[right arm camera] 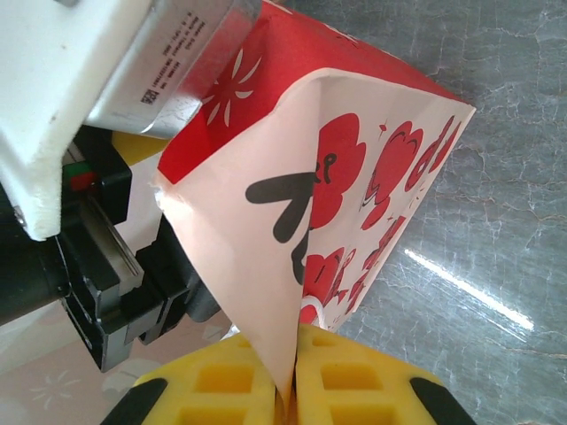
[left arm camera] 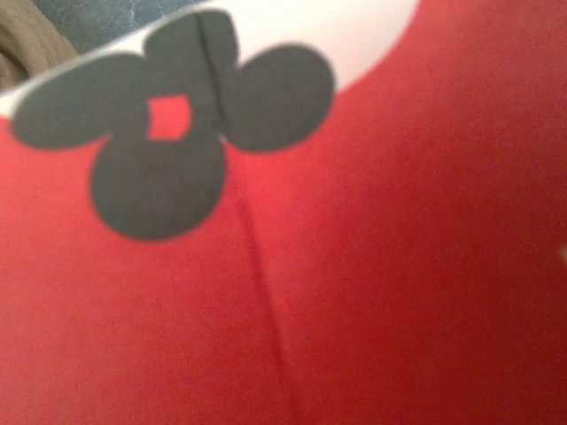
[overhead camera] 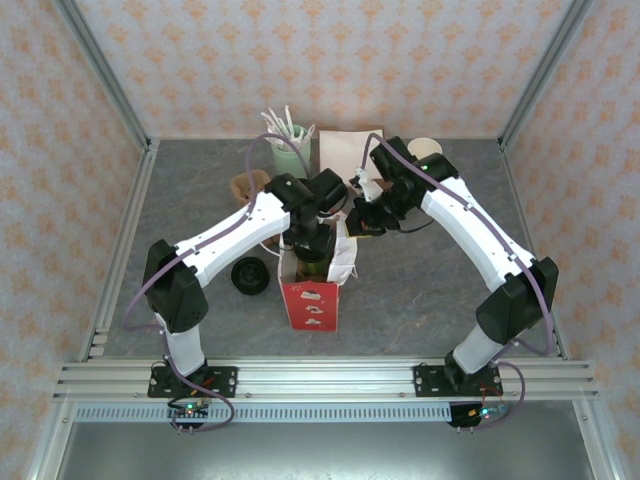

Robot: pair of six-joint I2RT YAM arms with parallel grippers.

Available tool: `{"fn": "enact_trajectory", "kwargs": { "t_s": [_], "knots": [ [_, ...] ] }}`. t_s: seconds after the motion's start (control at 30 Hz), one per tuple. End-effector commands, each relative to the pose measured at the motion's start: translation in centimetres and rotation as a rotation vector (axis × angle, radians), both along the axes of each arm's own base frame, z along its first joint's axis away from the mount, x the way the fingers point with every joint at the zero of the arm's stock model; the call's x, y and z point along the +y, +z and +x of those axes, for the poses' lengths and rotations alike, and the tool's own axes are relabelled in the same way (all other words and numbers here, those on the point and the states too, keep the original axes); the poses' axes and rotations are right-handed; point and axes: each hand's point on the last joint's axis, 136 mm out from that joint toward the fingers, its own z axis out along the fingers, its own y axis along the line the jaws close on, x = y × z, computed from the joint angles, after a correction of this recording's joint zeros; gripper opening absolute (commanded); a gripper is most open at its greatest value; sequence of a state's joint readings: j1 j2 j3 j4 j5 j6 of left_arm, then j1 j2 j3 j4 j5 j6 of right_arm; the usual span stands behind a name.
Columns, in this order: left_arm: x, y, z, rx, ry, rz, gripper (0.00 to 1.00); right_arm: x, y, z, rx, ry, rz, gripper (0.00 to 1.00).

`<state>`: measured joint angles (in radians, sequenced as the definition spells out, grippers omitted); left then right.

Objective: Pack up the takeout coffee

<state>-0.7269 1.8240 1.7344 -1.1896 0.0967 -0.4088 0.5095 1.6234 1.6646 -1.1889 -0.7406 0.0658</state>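
The red-and-white paper bag [overhead camera: 311, 300] stands upright at the table's middle. My right gripper [right arm camera: 292, 390] is shut on the bag's [right arm camera: 372, 177] white upper edge, pinched between its yellow fingers [right arm camera: 354, 381], and it sits at the bag's right side [overhead camera: 362, 215]. My left gripper [overhead camera: 308, 245] reaches down into the bag's mouth. The red wall [left arm camera: 399, 266] with a black flower print hides its fingers. A small cup with a cream rim and inside stands at the back right, behind the right arm.
At the back stands a pale mint cup of white utensils [overhead camera: 290, 150] next to a brown paper bag [overhead camera: 345, 148]. A flat black lid [overhead camera: 250, 276] lies left of the bag. A brown item [overhead camera: 246, 185] lies behind the left arm.
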Motion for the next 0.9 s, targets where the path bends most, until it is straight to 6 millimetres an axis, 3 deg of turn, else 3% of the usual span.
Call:
{"fn": "enact_trajectory", "kwargs": {
  "t_s": [0.0,0.87],
  "knots": [
    [0.2,0.6,0.0,-0.032,-0.023,0.012,0.62,-0.3,0.6,0.5,-0.038,-0.003,-0.013,0.10],
    [-1.8,-3.1,-0.8,0.059,-0.099,0.014,0.62,0.1,0.1,1.0,-0.030,0.012,-0.015,0.10]
  ]
}}
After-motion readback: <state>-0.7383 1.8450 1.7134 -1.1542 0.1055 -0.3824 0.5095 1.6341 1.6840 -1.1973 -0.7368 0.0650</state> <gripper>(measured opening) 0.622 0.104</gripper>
